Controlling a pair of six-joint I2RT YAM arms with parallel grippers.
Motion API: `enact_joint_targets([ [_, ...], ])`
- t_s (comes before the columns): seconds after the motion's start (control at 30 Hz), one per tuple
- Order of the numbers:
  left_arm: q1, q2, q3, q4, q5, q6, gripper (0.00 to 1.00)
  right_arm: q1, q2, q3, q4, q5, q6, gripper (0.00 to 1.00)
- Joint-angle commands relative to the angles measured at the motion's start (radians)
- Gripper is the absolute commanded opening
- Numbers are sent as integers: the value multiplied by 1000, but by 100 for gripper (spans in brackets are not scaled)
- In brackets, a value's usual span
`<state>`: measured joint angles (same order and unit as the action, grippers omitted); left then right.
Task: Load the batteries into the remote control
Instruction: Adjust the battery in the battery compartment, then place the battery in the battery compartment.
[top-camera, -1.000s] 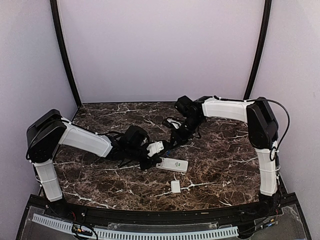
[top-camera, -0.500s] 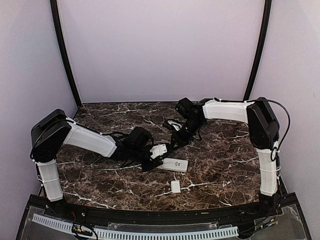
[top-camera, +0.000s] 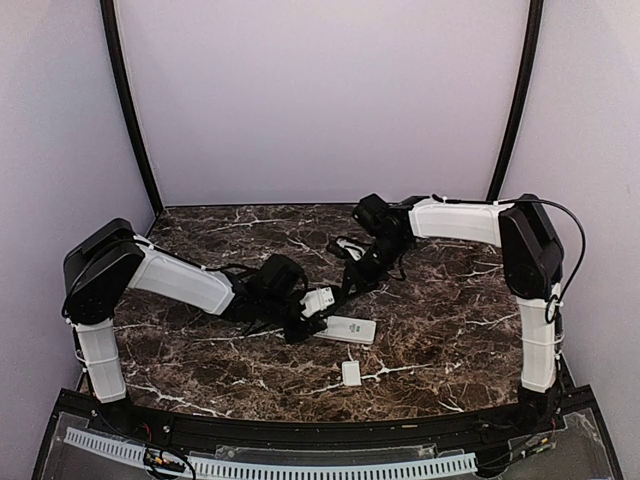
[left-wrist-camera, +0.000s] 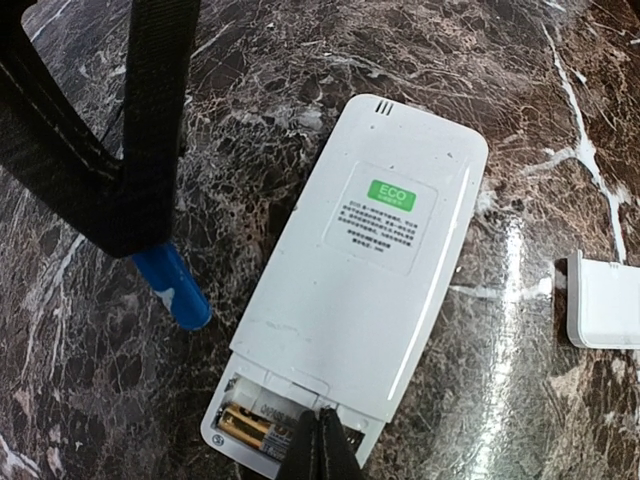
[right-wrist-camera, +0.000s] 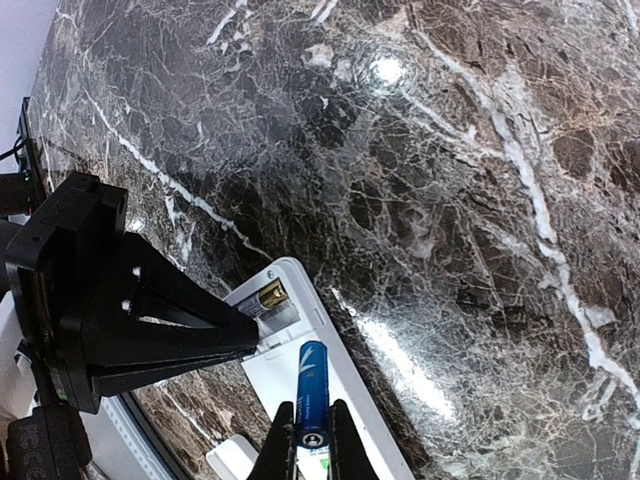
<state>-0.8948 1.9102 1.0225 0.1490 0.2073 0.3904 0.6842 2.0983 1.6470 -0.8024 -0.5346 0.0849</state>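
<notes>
The white remote control (top-camera: 347, 329) lies back up mid-table, its green ECO sticker (left-wrist-camera: 390, 193) showing. At its near end the battery compartment (left-wrist-camera: 268, 418) stands uncovered with a gold-and-black battery (left-wrist-camera: 245, 428) seated inside. My left gripper (left-wrist-camera: 322, 445) is shut with nothing in it, its tips resting on the compartment beside that battery. My right gripper (right-wrist-camera: 311, 445) is shut on the blue battery (right-wrist-camera: 311, 390), which hangs over the remote (right-wrist-camera: 266, 378) just short of the compartment. In the left wrist view the blue battery (left-wrist-camera: 172, 288) shows beside the remote's left edge.
A small flat white cover (top-camera: 351, 373) lies on the dark marble table nearer the front edge, right of the remote in the left wrist view (left-wrist-camera: 605, 300). Both arms meet over the remote, the left arm's black gripper body (right-wrist-camera: 120, 320) close to my right fingers.
The left arm has come down a little, bringing its shut tips onto the compartment end. The right arm with the blue battery has barely moved.
</notes>
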Motion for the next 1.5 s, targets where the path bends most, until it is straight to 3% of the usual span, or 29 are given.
enact_joint_targets([
  [0.0, 7, -42, 21, -96, 8, -51, 0, -6, -28, 33, 0, -27, -18, 0],
  [0.2, 26, -199, 24, 9, 39, -98, 10, 10, 1, 71, -34, -40, -40, 0],
  [0.43, 53, -318, -143, 71, 53, -152, 18, 44, 77, 148, -114, -75, -78, 0],
  [0.53, 49, -327, -196, 13, 55, -91, 39, 57, 132, 208, -173, -74, -90, 0],
  [0.6, 39, -339, -225, -4, 25, -27, 48, 63, 158, 242, -213, -63, -109, 0],
  [0.73, 33, -352, -294, 76, -18, 88, 57, 70, 186, 271, -246, -84, -119, 0],
  [1.0, 28, -197, -211, 53, -56, 139, 58, 85, 230, 319, -302, -50, -137, 0],
  [1.47, 11, -168, -220, 84, -58, 139, 57, 93, 276, 393, -357, 19, -166, 0],
])
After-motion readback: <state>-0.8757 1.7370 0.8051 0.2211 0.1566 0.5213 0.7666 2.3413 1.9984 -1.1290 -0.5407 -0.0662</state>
